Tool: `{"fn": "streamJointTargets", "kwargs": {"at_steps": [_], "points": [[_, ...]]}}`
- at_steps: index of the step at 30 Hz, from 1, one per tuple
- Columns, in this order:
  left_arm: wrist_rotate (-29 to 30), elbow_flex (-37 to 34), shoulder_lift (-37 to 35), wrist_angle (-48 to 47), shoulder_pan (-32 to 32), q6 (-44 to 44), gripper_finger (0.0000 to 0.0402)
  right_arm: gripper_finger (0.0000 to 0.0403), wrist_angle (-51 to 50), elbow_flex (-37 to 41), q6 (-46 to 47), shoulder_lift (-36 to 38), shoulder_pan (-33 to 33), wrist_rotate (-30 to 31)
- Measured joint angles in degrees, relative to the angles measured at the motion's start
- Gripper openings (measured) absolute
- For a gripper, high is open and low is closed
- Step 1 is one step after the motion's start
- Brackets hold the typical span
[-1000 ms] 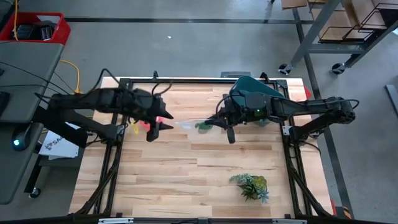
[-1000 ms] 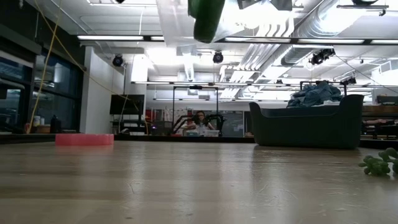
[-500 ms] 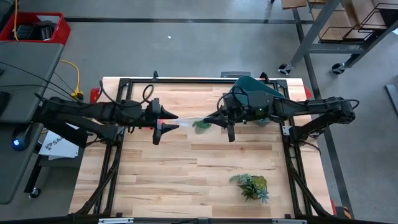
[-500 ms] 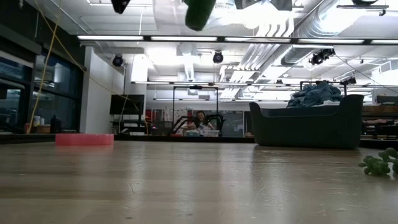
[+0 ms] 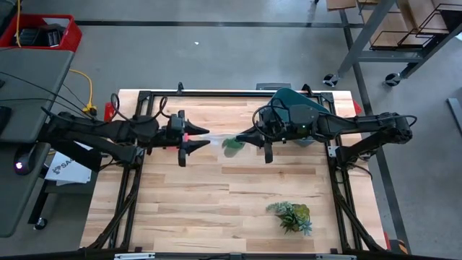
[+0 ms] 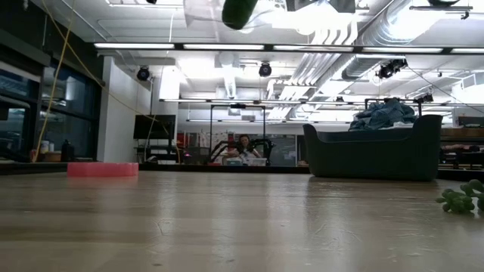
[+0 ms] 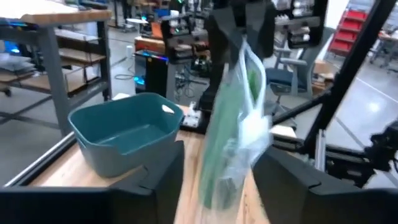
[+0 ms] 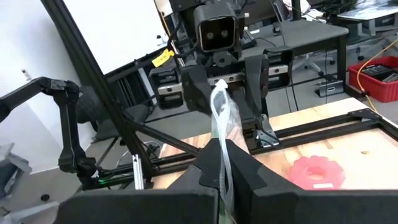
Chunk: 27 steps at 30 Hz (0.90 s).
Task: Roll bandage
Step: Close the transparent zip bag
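Note:
The green bandage (image 7: pixel 225 134) is inside a clear plastic bag (image 5: pixel 220 139) held high above the table's middle. It also shows at the top of the low view (image 6: pixel 240 10). My right gripper (image 5: pixel 254 139) is shut on the bag's right end. My left gripper (image 5: pixel 198 139) is open and level, facing the right gripper. Its two fingers (image 8: pixel 194 93) stand on either side of the bag's free left end (image 8: pixel 217 93), with a gap on each side. My right gripper pinches the clear bag's right end (image 8: pixel 221 152) between its two shut fingers, coming level from the table's right side. The bag is lifted clear and reaches out toward the left gripper. The green bandage sags in it (image 5: pixel 232 145).
An empty teal tub (image 5: pixel 292 101) stands at the far right, behind the right arm. A leafy green sprig (image 5: pixel 291 216) lies near the front right. A pink ring (image 8: pixel 314 171) lies on the table below the left gripper. The table's middle and near left are bare wood.
My left gripper has gone toward the table's right edge, toward the bag. It has turned from tilted to level, and its open fingers now stand around the bag's free end. The bag with the bandage has risen slightly in the right gripper.

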<state>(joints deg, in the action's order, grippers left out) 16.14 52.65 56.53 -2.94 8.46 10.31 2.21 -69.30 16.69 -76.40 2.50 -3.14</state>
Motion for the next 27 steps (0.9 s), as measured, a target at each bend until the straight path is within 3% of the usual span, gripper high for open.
{"fn": "streamJointTargets", "kwargs": {"at_steps": [3,6,8,20,27], "points": [[0.2,0.0,0.0,2.4,-0.3,-0.4,0.0121,0.0000,0.2,0.0,0.0,0.0,0.0,0.1],[-0.9,0.0,0.0,2.8,-0.2,-1.9,0.0039,0.0000,0.9,0.0,0.0,0.0,0.0,0.1],[-1.0,0.0,0.0,2.4,-0.2,-1.2,0.0011,0.0000,1.9,0.0,0.0,0.0,0.0,0.1],[-1.2,0.0,-0.5,13.7,-2.2,0.2,0.0001,0.0000,9.4,0.0,-0.2,0.1,-0.1,0.2],[-4.7,0.0,-1.7,9.1,-3.7,2.1,0.0000,0.0021,-3.3,-4.9,2.9,0.3,-0.3,4.0]]}}
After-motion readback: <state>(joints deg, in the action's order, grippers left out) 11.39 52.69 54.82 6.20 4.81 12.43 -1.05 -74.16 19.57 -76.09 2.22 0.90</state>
